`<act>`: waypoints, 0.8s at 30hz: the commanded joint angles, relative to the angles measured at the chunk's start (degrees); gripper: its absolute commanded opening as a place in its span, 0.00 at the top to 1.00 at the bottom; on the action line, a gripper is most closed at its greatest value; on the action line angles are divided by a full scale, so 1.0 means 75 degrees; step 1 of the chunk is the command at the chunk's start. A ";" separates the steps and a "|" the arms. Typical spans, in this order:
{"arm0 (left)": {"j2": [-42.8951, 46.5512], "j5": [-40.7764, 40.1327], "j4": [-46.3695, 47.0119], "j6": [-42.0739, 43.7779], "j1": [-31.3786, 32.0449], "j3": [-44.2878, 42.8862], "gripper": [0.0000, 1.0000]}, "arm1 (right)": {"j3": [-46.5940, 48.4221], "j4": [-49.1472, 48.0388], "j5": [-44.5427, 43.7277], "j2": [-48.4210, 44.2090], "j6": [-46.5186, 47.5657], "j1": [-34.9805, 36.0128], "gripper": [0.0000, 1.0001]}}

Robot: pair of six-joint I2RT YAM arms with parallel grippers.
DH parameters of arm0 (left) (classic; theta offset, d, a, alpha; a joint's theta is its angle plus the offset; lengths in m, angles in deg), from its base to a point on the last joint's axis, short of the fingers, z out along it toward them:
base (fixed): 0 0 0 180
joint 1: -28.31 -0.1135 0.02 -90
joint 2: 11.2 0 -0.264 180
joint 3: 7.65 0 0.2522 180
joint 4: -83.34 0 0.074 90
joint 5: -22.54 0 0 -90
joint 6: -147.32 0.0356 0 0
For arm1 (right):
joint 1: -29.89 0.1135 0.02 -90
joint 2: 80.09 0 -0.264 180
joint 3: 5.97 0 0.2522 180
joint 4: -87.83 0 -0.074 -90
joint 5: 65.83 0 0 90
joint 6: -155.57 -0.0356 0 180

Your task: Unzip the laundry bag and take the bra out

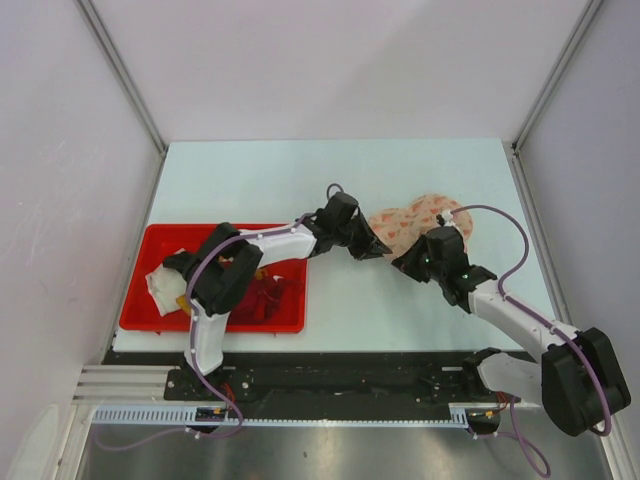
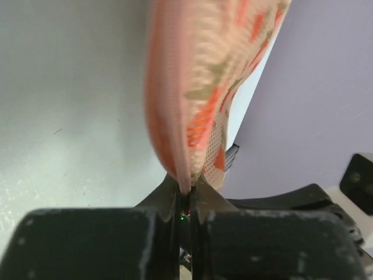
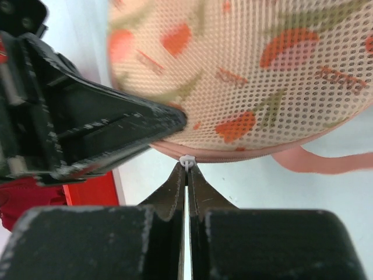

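The round, dome-shaped laundry bag (image 3: 262, 70) of pale pink-beige mesh fabric with reddish-orange print lies straight ahead of both claws, pinched between them at its near rim. The left claw (image 2: 185, 195) is closed on the edge of the bag, and the fabric rises directly from its tips and fills the view above them. The right claw (image 3: 186, 173) is closed on the small white zip pull (image 3: 186, 160) at the pink rim, with the body of the bag just above and beyond its tips. The left claw's black fingers reach the same rim just to the left of the right claw's tips. A pink fabric strap (image 3: 326, 164) trails from the rim to the right of the right claw. What lies inside the bag cannot be made out.

The pale, smooth counter (image 1: 380, 300) carries the bag. Well to the left of the left claw, behind its arm, sits a red plastic tray (image 1: 165, 240) holding a dark red garment (image 1: 262, 298) and a crumpled whitish cloth (image 1: 162, 288). Plain pale lilac walls (image 1: 350, 60) with grey metal corner rails close the counter in on three sides
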 commanded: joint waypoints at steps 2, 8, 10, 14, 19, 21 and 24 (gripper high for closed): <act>0.0224 -0.0127 -0.0103 0.0194 -0.0375 -0.0263 0.99 | 0.0373 0.0188 0.0046 -0.0301 0.0444 -0.0453 1.00; 0.0447 0.0248 -0.0595 0.0862 -0.0890 -0.0484 0.99 | 0.0315 0.1009 0.0571 -0.0688 0.1499 -0.2139 1.00; 0.0494 0.0366 -0.0595 0.1014 -0.1031 -0.0578 1.00 | 0.0291 0.1127 0.0667 -0.0607 0.1757 -0.2458 1.00; 0.0518 0.0600 -0.0607 0.1179 -0.1324 -0.0719 1.00 | 0.0291 0.1302 0.0726 -0.0547 0.1968 -0.2846 1.00; 0.0050 0.0507 -0.1765 0.2219 -0.1571 -0.1900 1.00 | 0.0268 0.1478 0.0633 -0.0899 0.1992 -0.2846 1.00; -0.0312 0.0448 -0.2420 0.2502 -0.1629 -0.2625 1.00 | 0.0268 0.1654 0.0539 -0.1167 0.2015 -0.2765 1.00; -0.0688 0.0424 -0.2599 0.2866 -0.1711 -0.3166 1.00 | 0.0221 0.2098 0.0293 -0.1612 0.2190 -0.2671 1.00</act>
